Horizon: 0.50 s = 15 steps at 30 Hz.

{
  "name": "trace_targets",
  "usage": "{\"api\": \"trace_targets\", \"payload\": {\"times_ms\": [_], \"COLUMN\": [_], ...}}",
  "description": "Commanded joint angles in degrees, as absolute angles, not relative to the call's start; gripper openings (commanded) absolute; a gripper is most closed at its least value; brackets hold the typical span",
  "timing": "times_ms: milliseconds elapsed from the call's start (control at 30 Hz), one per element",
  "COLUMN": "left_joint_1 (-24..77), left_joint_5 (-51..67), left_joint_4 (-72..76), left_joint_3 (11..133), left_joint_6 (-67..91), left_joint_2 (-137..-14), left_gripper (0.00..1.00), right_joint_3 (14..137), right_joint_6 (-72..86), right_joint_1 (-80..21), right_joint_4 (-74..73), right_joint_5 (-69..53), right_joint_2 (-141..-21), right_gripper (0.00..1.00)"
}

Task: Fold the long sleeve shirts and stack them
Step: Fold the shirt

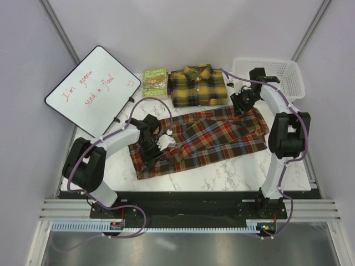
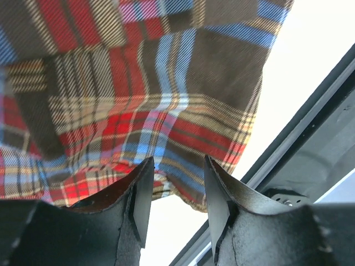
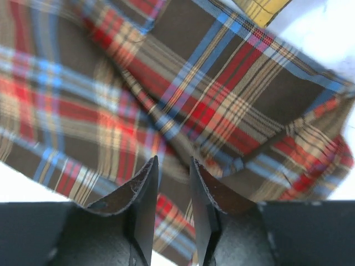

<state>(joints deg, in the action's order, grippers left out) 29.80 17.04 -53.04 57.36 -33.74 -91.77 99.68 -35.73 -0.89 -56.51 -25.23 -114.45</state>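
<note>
Count: shirts 2, red-brown shirt (image 1: 205,138) mid-bench, yellow shirt (image 1: 198,86) far edge | book (image 1: 155,82) 1, far edge | whiteboard (image 1: 91,91) 1, far-left corner | basket (image 1: 280,75) 1, far-right corner | arms 2, left arm (image 1: 111,147) and right arm (image 1: 285,130), near edge

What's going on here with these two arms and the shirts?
Two robot arms are working on shirts on a marble table. The yellow and black shirt lies folded at the back. The red-brown shirt lies stretched out in front; the left gripper is at its left end, the right gripper at its right end.
</note>
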Motion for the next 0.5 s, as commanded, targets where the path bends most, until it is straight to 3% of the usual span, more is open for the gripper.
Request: {"api": "trace_targets", "payload": {"times_ms": [0, 200, 467], "left_joint_1": [28.0, 22.4, 21.3], "left_joint_5": [18.2, 18.8, 18.5], "left_joint_4": [-53.9, -52.6, -51.9], "left_joint_3": [58.9, 58.8, 56.7], "left_joint_6": [-36.0, -35.9, -37.4], "left_joint_2": [-90.8, -93.2, -95.4], "left_gripper": [0.49, 0.49, 0.49], "right_joint_3": [102.0, 94.7, 82.3], "right_joint_6": [-32.6, -33.7, -37.4], "right_joint_1": [-0.9, -0.3, 1.9], "right_joint_4": [-52.2, -48.3, -46.0], "right_joint_5": [-21.8, -13.8, -11.8], "right_joint_2": [-119.0, -121.0, -117.3], "right_gripper": [0.34, 0.28, 0.25]}}
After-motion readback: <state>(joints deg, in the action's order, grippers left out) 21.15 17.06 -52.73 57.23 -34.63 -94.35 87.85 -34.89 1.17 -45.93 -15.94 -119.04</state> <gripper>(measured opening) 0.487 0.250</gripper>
